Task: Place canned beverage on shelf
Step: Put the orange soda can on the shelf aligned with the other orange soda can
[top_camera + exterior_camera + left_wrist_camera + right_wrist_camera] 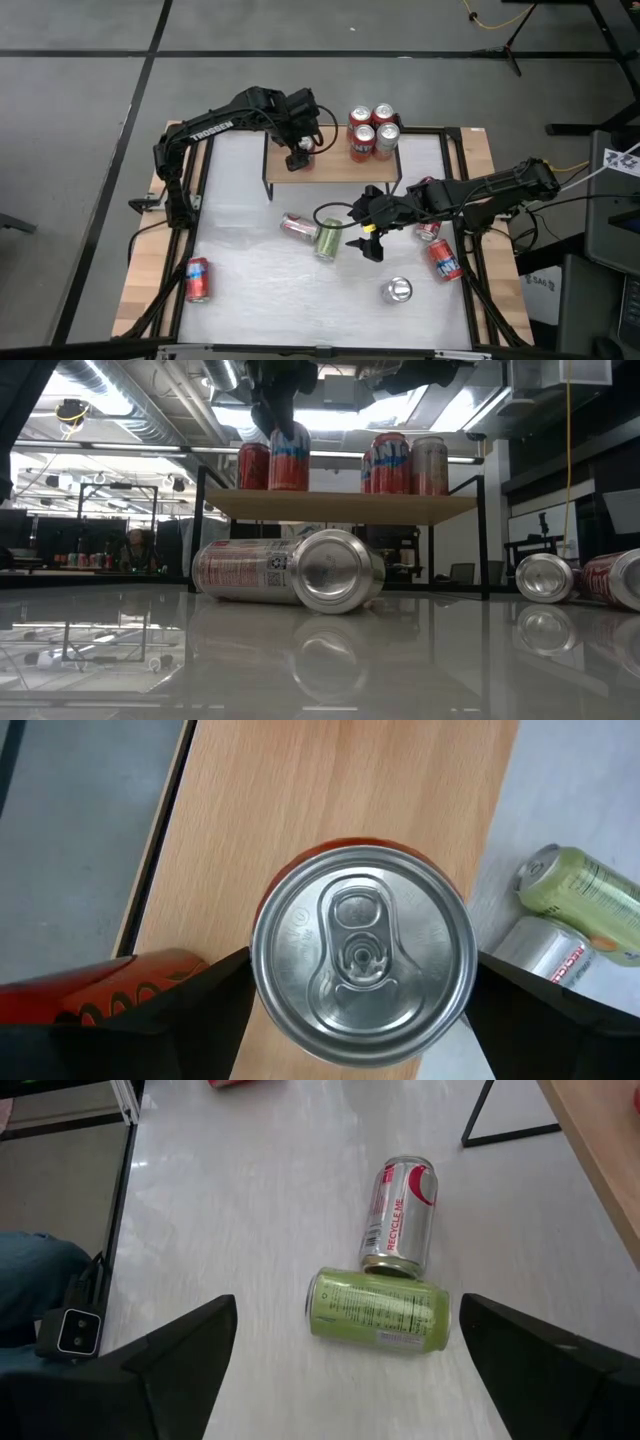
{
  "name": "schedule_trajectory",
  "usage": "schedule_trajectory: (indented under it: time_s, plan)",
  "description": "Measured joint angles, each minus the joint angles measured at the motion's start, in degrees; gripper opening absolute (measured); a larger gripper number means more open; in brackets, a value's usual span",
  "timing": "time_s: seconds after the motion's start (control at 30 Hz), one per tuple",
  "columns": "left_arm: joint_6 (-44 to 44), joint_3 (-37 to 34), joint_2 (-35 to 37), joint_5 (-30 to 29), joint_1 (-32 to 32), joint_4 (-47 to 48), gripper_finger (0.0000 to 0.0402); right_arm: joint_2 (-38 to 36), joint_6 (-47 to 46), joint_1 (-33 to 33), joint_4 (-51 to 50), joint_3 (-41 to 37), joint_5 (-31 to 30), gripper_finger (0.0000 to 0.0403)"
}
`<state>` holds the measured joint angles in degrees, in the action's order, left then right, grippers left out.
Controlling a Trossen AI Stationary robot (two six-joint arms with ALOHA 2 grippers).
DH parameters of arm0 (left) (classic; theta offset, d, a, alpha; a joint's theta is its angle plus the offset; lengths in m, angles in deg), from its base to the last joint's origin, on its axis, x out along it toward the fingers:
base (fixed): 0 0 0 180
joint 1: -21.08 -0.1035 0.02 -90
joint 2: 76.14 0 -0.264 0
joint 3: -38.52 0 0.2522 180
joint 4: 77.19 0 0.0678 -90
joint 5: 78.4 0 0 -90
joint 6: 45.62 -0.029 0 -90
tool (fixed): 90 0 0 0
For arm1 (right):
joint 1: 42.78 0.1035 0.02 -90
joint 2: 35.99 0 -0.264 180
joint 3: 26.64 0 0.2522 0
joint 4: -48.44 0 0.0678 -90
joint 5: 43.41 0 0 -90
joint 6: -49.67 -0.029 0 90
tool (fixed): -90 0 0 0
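Observation:
The shelf [335,165], a light-wood plank on thin black legs, stands at the table's far side. A red canned beverage [362,965] stands upright on its base on the plank's left part [288,460]. My left gripper [299,158] hangs over it, pointing steeply down. It is open, with one finger close on either side of the can's upper wall. My right gripper [345,1305] is open above the table's middle [365,238]. It hovers over a green can [378,1310] and a silver-and-red can [400,1230], which lie on their sides.
Several red and silver cans [373,130] stand on the shelf's right end, and another red can [253,465] stands beside the left gripper. Loose cans lie at the near left [198,278] and near right [445,258]. A silver can [397,291] stands upright.

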<state>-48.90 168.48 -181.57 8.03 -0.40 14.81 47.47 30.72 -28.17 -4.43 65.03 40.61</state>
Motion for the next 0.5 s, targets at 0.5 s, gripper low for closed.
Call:
schedule_trajectory:
  time_s: [0.5]
  plan:
    - [-0.33, 4.51, 0.44, -4.58, 0.04, -0.83, 0.0324, 0.0, 0.0, 0.0, 0.0, 0.0, -0.01, 0.0372]
